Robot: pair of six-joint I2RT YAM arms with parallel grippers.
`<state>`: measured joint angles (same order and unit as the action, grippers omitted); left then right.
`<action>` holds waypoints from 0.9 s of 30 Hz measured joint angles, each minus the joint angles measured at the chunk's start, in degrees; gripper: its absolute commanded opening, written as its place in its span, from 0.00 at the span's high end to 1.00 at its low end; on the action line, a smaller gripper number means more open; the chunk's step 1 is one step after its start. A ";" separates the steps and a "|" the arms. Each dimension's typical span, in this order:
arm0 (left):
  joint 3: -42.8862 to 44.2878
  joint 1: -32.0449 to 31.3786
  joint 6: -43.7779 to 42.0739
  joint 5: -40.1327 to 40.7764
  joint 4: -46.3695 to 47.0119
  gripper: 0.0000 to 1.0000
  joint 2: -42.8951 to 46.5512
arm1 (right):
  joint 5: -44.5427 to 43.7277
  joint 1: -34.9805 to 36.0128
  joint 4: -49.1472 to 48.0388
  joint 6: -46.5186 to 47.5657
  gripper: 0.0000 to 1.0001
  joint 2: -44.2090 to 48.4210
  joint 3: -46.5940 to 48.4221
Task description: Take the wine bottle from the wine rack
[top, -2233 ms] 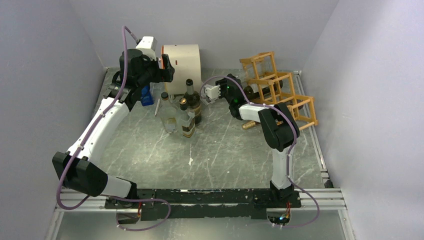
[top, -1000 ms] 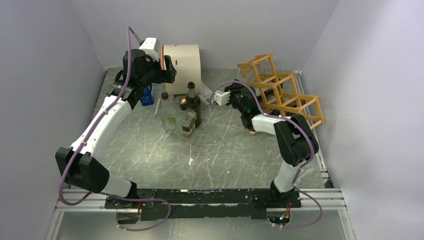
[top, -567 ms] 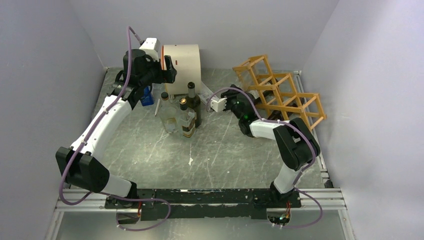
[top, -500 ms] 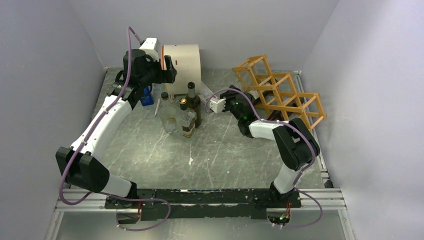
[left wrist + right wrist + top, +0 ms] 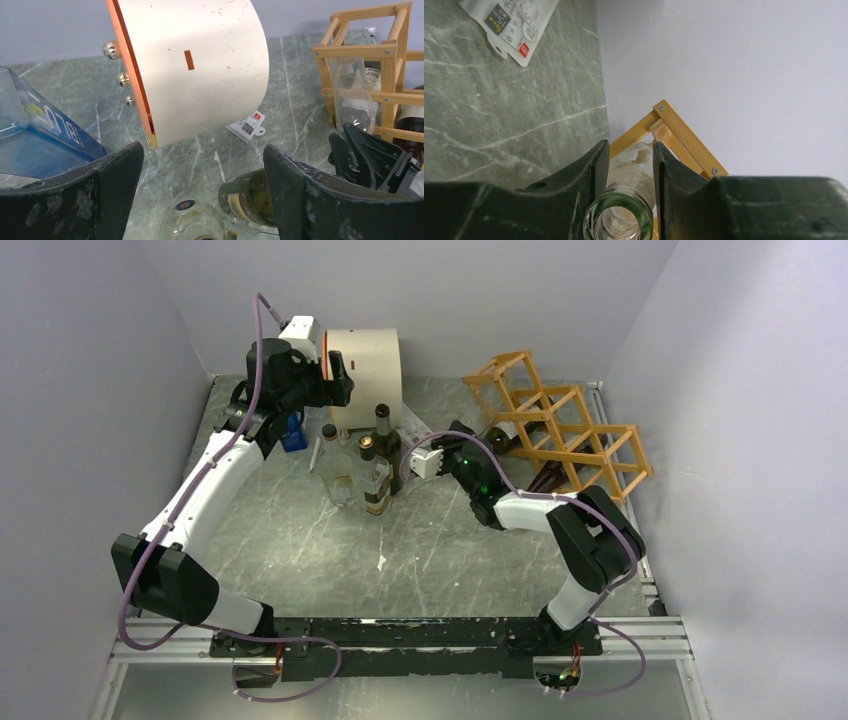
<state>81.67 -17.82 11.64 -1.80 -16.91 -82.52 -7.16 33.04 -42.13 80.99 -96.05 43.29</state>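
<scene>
The wine rack, a light wooden lattice, stands at the back right and also shows in the left wrist view. A clear glass wine bottle lies in its left cell with the neck sticking out towards the middle. My right gripper is shut on that neck. In the right wrist view the bottle sits between the fingers, its open mouth facing the camera and a rack stick behind it. My left gripper is open and empty, held above the standing bottles by the white drum.
A white drum stands at the back. Three upright bottles cluster in front of it. A blue box is to their left. A white tag packet lies on the marble. A dark bottle lies in a lower rack cell.
My right arm has drawn back towards the near side with the bottle neck in its grip. The bottle has slid partly out, and the rack has turned and shifted. The left arm has barely moved.
</scene>
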 measured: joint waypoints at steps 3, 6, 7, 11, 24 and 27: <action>0.00 0.00 0.02 0.00 0.00 0.07 0.00 | -0.81 1.07 -1.05 -0.33 1.00 1.09 -1.57; 0.00 0.00 0.07 -0.02 0.00 0.07 0.00 | -1.03 1.60 -1.40 -1.22 1.00 2.84 -3.02; 0.00 0.00 0.15 -0.04 0.00 0.07 0.00 | -1.01 1.66 -1.38 -1.44 1.00 3.34 -3.32; 0.00 0.00 0.22 -0.24 0.00 0.07 0.02 | -1.03 2.21 -1.18 -3.34 1.00 5.64 -4.33; 0.00 0.00 0.22 -1.01 0.00 0.08 0.00 | 0.39 4.33 4.66 -12.17 1.00 15.26 -5.60; 0.00 0.00 0.24 -1.09 0.00 0.08 0.00 | 1.22 5.14 6.49 -14.03 1.00 16.61 -6.03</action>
<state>81.67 -17.82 11.88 -2.90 -16.91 -82.52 -5.93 38.17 -35.64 66.96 -79.44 37.26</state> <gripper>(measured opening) 0.926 0.374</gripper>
